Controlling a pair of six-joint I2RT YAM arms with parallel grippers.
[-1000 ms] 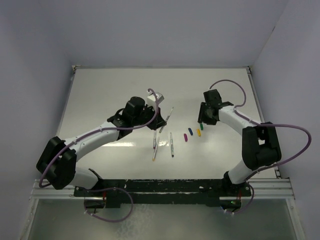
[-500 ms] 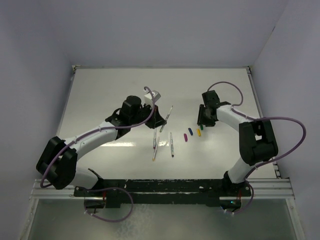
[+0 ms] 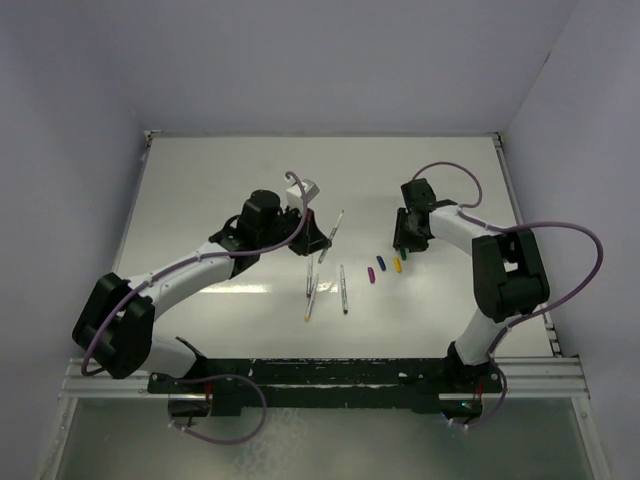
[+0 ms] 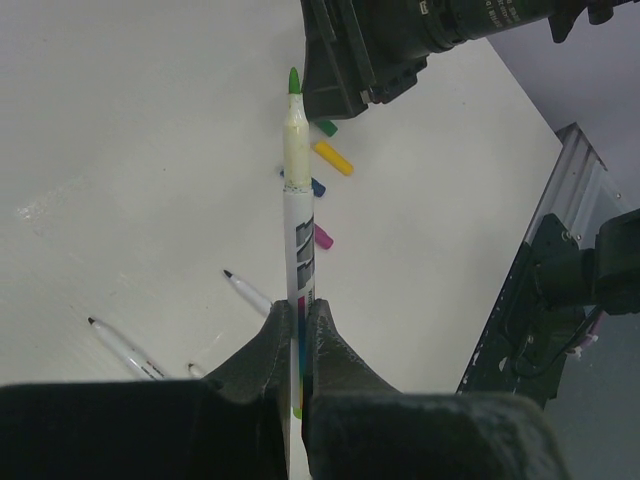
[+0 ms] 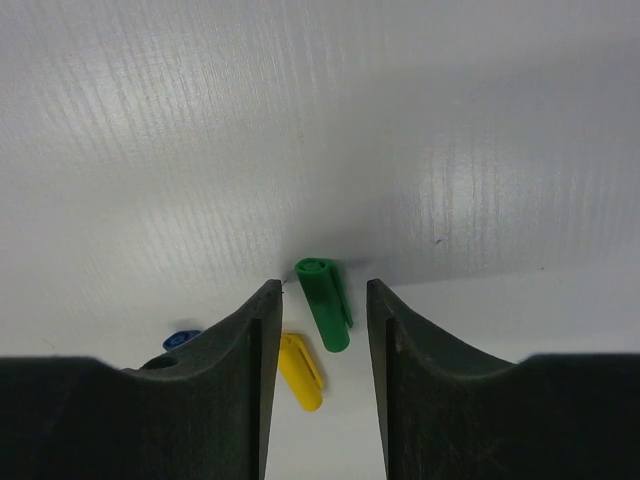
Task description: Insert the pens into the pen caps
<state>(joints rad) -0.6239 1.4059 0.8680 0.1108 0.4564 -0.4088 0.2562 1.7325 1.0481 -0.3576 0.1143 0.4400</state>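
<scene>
My left gripper (image 3: 316,242) (image 4: 300,306) is shut on a silvery pen (image 4: 298,225) with a green tip and holds it above the table, tip toward the back. Three more pens (image 3: 343,289) lie below it. The green cap (image 5: 323,303) lies on the table between the open fingers of my right gripper (image 5: 321,292) (image 3: 404,246), with a gap on each side. The yellow cap (image 5: 300,370) and the blue cap (image 5: 180,339) lie beside it. The purple cap (image 3: 372,275) ends the row. The red cap is not in view.
The white table (image 3: 220,190) has raised edges at the back and sides. A black rail (image 3: 330,380) runs along the near edge. In the left wrist view the right arm (image 4: 370,50) stands just beyond the pen's tip.
My right gripper has come down slightly over the green cap. My left gripper has drawn back a little with the pen still in it.
</scene>
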